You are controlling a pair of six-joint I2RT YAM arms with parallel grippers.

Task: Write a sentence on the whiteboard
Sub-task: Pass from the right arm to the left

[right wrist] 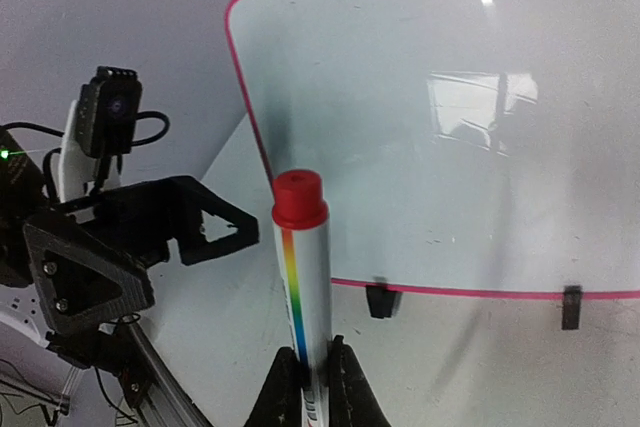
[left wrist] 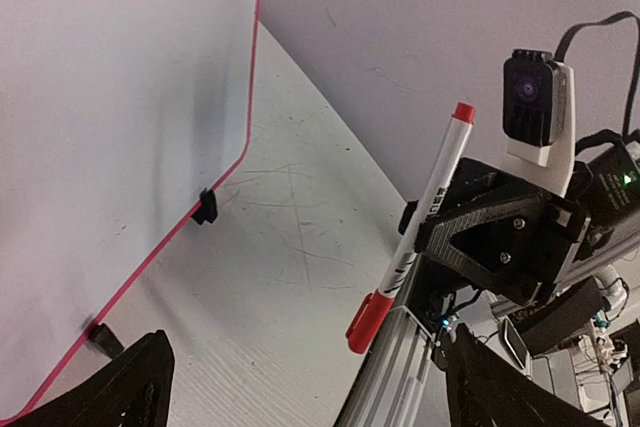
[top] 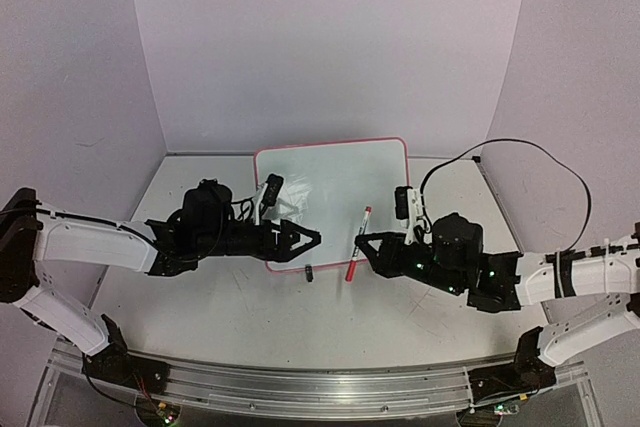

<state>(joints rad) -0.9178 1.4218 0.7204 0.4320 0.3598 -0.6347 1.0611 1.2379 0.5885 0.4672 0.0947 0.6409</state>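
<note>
Two-arm workcell, overhead and wrist views. The whiteboard (top: pixel 331 187) stands at the centre of the table (top: pixel 200 292) on two black clip feet (right wrist: pixel 378 299), its pink-rimmed white face turned toward the arm bases and catching reflections of the lights. The left arm enters from the left edge; its white forearm runs almost level across the table to a black wrist, so that the left gripper (top: pixel 312 236) points rightward at the board's lower left edge. Whether it touches the rim cannot be told. Its fingers (left wrist: pixel 130 392) stand spread wide, with nothing between them. The right arm reaches in from the right edge in a mirrored pose, with green lights showing on its dark wrist housing, and the right gripper (top: pixel 361 243) points leftward in front of the board's lower right part. Its jaws are pressed together on the barrel of a marker (right wrist: pixel 302 287), a white pen with a rainbow stripe and red at both ends. The clipped red cap (left wrist: pixel 369 321) is at the nearer, lower end, and the far end is tilted up toward the board without touching it. The two grippers face each other across a short gap, each wrist camera in the other's view. A black cable (top: pixel 545 152) loops above the right arm.
</note>
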